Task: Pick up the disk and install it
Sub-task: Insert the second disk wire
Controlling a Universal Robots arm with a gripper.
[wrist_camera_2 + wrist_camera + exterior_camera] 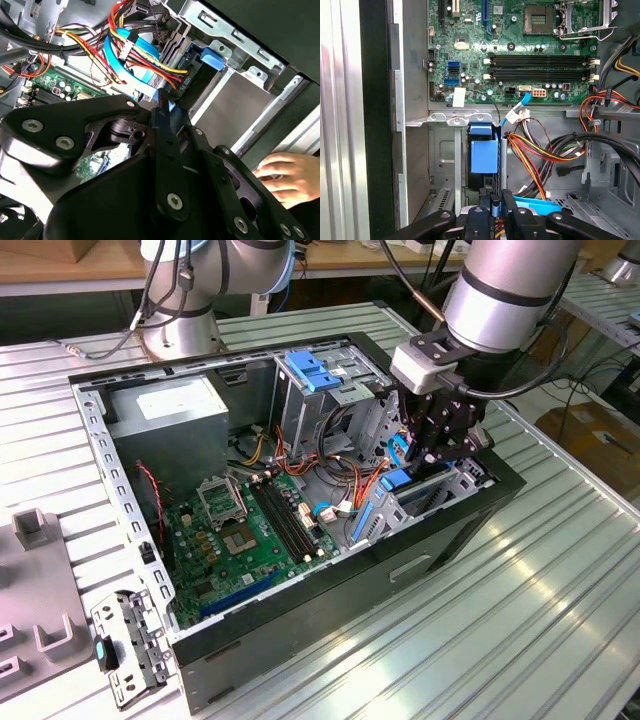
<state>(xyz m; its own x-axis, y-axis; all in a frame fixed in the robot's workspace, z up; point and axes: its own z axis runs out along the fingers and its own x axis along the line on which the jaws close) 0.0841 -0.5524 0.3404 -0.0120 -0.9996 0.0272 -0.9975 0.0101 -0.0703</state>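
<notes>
A ribbed metal worktop carries an open computer case, and the fingers are sunk into its front end. The motherboard lies well beyond the fingers, deeper in the case. The metal drive cage is found directly ahead of them and on both sides. A bundle of red, yellow and orange cables is draped just beside the fingers, and a flat blue cable runs close past their tips. A person's hand is seen resting behind the fingers, outside the case wall.

The disk is seen edge-on, standing in the cage slot straight ahead of the fingers, with its blue rail facing them.

Two risks are judged from this. The disk could be jammed against the cage walls if it is pushed at a slight tilt, since little room is left on either side of the slot. The loose cables could also be caught or pinched between the disk and the cage, because they hang so near the entry. The hand could be struck if the arm swings outward.

The fingers are drawn narrow. A thin blue edge is gripped between their tips in both wrist views, and it is taken to be the near end of the disk. Nothing else is seen to be touched by them.
</notes>
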